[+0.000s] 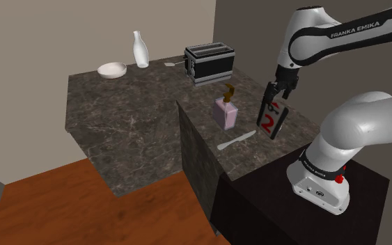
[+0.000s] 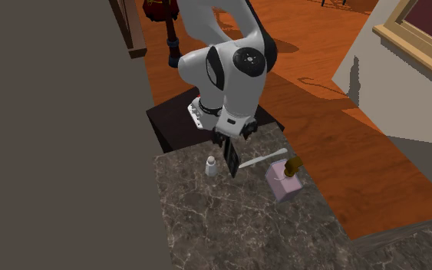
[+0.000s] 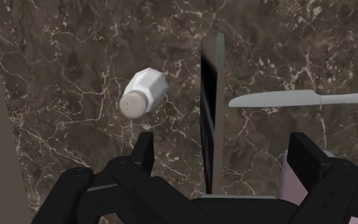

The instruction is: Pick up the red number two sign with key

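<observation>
The sign [image 1: 271, 120] is a thin dark plate with a red number two and a small key on its face. It stands on edge on the dark marble counter [image 1: 138, 118], near the corner closest to the arm's stand. My gripper [image 1: 273, 99] is directly above it, with the fingers down around its top edge. In the wrist view the sign [image 3: 212, 95] appears edge-on between my gripper's [image 3: 224, 151] two fingers, which stand wide apart and touch neither face. From the second exterior view the sign [image 2: 231, 159] hangs dark below the gripper [image 2: 227, 144].
A pink soap dispenser [image 1: 226, 111] and a pale knife [image 1: 236, 140] lie close beside the sign. A white shaker [image 3: 142, 92] lies on its other side. A toaster [image 1: 209, 62], a white bottle [image 1: 140, 49] and a bowl [image 1: 112, 69] sit farther back. The counter edge drops to a wood floor [image 1: 83, 209].
</observation>
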Robot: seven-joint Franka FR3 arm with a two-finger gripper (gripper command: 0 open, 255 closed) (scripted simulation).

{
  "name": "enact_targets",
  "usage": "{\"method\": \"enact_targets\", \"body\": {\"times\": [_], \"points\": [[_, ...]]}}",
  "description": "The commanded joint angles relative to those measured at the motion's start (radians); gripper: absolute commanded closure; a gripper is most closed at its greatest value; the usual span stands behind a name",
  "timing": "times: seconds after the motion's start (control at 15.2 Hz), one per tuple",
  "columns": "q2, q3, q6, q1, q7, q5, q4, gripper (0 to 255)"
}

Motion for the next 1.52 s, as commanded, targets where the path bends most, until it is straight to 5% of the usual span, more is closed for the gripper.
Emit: {"method": "enact_targets", "body": {"times": [0.0,0.2,0.26,0.86,1.45], "points": [[0.018,-0.006,0.04,-0.003,0.0,-0.006,-0.021,0],[0.035,-0.009,0.07,-0.005,0.0,-0.01,-0.035,0],[0.028,-0.008,0.063,-0.004,0.001,-0.009,-0.035,255],[0.035,-0.009,0.07,-0.005,0.0,-0.01,-0.035,255],[-0.042,0.009,-0.093,0.003,-0.003,0.011,0.052,255]]}}
